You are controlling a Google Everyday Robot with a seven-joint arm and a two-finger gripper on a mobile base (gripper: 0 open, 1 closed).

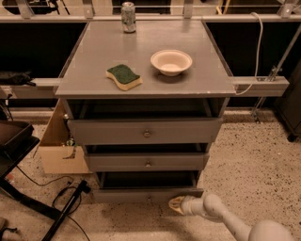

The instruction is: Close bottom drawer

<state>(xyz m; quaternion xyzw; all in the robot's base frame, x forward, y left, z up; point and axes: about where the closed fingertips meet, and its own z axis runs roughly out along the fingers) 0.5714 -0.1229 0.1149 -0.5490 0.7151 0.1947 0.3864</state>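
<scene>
The bottom drawer (146, 194) is the lowest of three grey drawers. It stands pulled out a little, with a dark gap above its low front panel and a small knob (148, 198) at the middle. My gripper (176, 204) is at the end of the white arm (221, 217) coming from the lower right. It sits against the right part of the bottom drawer's front, near the floor.
The middle drawer (146, 162) and top drawer (145, 132) also stand slightly out. On the cabinet top are a green sponge (123, 76), a white bowl (171, 61) and a can (128, 10). A cardboard box (59, 146) and cables (66, 202) lie at left.
</scene>
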